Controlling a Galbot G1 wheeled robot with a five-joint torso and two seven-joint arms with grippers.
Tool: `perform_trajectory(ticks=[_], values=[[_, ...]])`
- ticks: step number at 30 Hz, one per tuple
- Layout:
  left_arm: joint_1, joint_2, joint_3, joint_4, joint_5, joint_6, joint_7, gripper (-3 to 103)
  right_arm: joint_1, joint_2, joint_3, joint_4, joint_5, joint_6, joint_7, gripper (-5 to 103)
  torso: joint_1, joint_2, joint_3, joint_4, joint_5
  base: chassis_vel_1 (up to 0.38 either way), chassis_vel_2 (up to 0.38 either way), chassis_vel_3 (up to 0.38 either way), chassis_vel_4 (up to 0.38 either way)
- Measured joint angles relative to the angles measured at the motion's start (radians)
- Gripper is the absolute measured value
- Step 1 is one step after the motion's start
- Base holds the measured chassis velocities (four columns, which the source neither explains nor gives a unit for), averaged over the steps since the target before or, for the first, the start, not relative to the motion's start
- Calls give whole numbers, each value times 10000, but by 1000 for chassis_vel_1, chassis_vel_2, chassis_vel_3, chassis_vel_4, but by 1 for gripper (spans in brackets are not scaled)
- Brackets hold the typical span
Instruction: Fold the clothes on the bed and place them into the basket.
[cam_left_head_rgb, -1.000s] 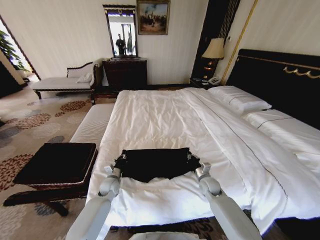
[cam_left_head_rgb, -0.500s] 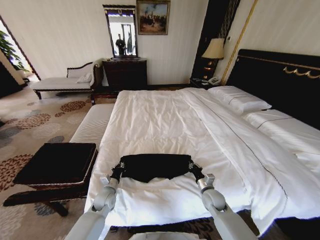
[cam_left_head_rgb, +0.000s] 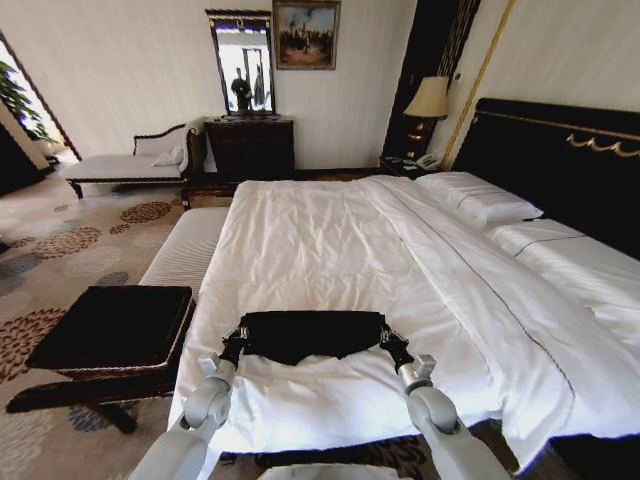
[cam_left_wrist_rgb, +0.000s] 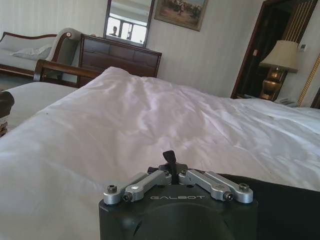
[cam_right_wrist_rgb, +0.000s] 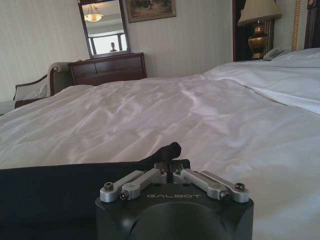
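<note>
A large bed (cam_left_head_rgb: 330, 240) with a white duvet fills the middle and right of the head view, its black headboard at the upper right. Compared with a second ago, the black T-shirt (cam_left_head_rgb: 310, 333) has been drawn toward the near side of the bed and now lies lower in the frame as a narrower, flatter band, and both arms have pulled back with it. The two arms rise from the bottom edge of the frame, one at lower left and one at lower right, each angled inward and reaching up to one end of the shirt. The left end effector (cam_left_head_rgb: 234, 346) is pinched closed on the shirt's left edge; in the left wrist view its fingers meet over a small fold of black cloth. The right end effector (cam_left_head_rgb: 392, 349) is likewise clamped on the shirt's right edge, with a fold of cloth standing up between its fingers in the right wrist view. The basket (cam_left_head_rgb: 112, 327) sits at the left of the frame, beside the bed.
</note>
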Motion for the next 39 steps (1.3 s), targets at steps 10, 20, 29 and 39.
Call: perform_trajectory(ticks=[10, 20, 29, 39], values=[[1535, 487, -577, -1477, 157, 18, -12, 22, -1151, 133, 604, 1005, 14, 37, -91, 28, 0, 0, 0, 2, 2, 0, 0, 0, 0], [389, 1000, -349, -2366, -703, 1090, -615, 59, -689, -1458, 472, 2170, 793, -786, 253, 72, 1, 0, 3, 2, 0, 0, 0, 0, 0], [-2213, 1542, 2027, -928, -1451, 1887, -693, 86, 1972, -2682, -1550, 1071, 2221, -1870, 340, 97, 3, -2, 4, 1, 1, 0, 0, 0, 0], [-2464, 1596, 3056, -30, -1458, 2000, -564, 100, 3200, -2511, -3538, -60, 2772, -2540, 441, 100, 3, -1, 2, 2, 1, 0, 0, 0, 0]])
